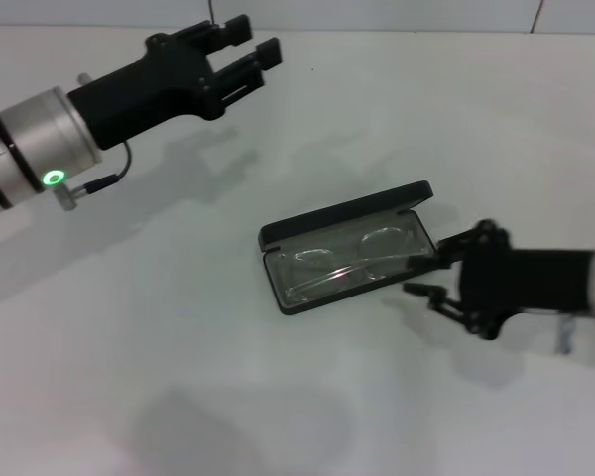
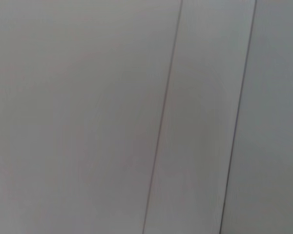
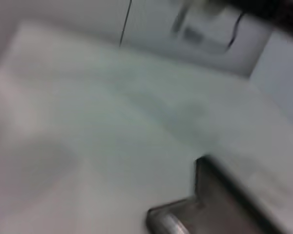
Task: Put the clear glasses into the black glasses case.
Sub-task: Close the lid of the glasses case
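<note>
The black glasses case (image 1: 347, 211) lies open in the middle of the white table, its lid standing up along the far side. Inside its grey-lined tray lie the clear glasses (image 1: 342, 266), lenses up, one thin arm reaching toward the case's right end. My right gripper (image 1: 444, 266) sits low at that right end, nearly closed. A blurred corner of the black glasses case (image 3: 205, 209) shows in the right wrist view. My left gripper (image 1: 244, 45) is raised at the far left of the table, open and away from the case.
The white table (image 1: 178, 347) spreads around the case, ending at a pale wall at the back. The left wrist view shows only grey wall panels (image 2: 88, 117) with thin seams.
</note>
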Controlling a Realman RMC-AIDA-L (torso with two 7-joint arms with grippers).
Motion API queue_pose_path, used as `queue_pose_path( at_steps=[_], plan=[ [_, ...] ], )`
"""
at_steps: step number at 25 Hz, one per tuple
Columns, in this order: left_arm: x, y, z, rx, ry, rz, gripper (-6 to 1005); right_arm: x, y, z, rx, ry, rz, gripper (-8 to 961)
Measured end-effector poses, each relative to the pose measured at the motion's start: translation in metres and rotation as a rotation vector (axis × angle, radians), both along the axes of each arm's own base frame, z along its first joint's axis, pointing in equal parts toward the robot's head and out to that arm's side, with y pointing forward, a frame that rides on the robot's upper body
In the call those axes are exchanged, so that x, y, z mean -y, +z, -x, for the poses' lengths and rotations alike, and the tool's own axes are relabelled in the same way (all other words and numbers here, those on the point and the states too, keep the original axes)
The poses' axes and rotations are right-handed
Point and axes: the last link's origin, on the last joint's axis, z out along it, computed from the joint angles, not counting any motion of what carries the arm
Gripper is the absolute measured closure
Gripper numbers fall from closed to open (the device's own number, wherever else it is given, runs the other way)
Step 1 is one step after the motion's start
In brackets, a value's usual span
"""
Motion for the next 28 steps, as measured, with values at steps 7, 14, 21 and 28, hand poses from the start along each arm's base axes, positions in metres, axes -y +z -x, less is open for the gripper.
queue_pose_path(
  at_steps=[7,14,21,28],
  plan=[
    [0.002,-0.008,-0.004,-0.018,-0.017,0.031,489,-0.038,0.067,-0.033,-0.368,-0.234,-0.019,703],
    [0.009,-0.025,0.0,-0.105,-0.033,0.112,487,-0.055,0.071,-0.041,-0.498,-0.271,-0.048,653],
    [0.001,-0.044,-0.004,-0.177,0.014,0.178,430,-0.054,0.076,-0.036,-0.607,-0.218,-0.126,396],
    [-0.011,-0.066,-0.002,-0.297,0.082,0.196,336,-0.053,0.077,-0.037,-0.608,-0.214,-0.132,270]
  ],
)
